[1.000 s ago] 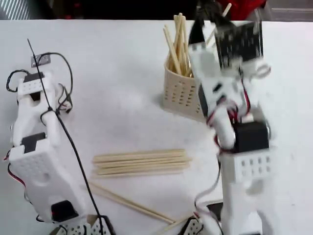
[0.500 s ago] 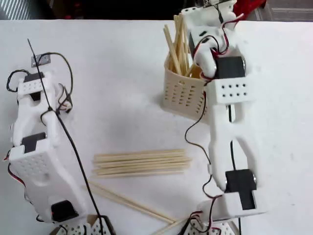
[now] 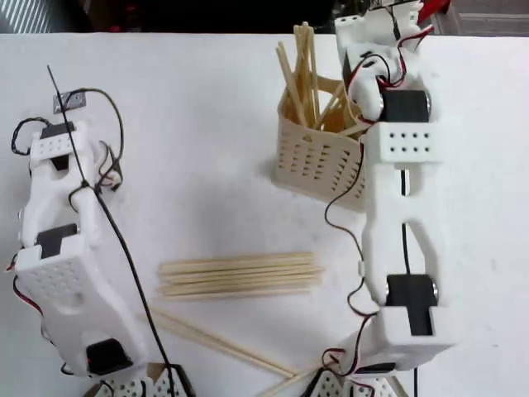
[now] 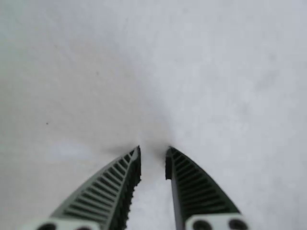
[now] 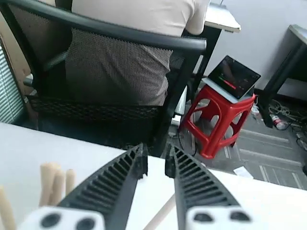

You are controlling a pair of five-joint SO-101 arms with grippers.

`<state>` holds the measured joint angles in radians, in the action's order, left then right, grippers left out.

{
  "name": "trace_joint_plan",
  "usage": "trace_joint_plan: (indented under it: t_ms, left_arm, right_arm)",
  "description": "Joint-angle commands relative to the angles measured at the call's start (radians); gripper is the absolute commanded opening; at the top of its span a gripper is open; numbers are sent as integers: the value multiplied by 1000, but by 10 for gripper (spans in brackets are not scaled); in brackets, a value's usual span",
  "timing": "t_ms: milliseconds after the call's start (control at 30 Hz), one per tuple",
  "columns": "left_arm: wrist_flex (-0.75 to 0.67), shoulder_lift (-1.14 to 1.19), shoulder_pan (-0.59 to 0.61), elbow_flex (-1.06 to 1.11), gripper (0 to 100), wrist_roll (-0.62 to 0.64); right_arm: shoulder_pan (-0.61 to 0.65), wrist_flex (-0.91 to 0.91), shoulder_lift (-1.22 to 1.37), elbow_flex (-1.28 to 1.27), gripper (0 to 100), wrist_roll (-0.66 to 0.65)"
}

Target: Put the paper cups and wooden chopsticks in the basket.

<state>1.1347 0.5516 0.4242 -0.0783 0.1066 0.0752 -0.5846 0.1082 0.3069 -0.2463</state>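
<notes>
Chopsticks stand in basket, bundle on table; left claw, right claw slightly spread, empty.

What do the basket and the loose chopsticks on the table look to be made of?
The basket looks like moulded plastic: cream, matte, with regular rows of slots in its wall. The chopsticks look like bare wood or bamboo: pale tan, dull, thin straight sticks; which of the two is unclear.
</notes>
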Motion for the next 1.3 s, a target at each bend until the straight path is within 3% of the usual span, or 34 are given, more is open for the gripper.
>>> trace_joint_plan:
  t_ms: [0,333,767,933,1133,1267]
  left_arm:
    - [-15,-4,-7,-34,106,6]
    - [-15,-4,-8,-35,106,6]
    - [-15,-4,-7,-34,106,6]
    - [-15,-4,-7,-34,106,6]
    - [-15,-4,-10,-34,106,6]
    - [-15,-4,-8,-34,106,6]
  right_arm:
    - [-4,62,30,37,78,9]
    - [-1,56,56,34,23,8]
    - [128,-209,-246,31,17,8]
    - [84,-228,-255,31,19,5]
    - [65,-288,-200,38,193,8]
    - [56,-263,-162,38,190,107]
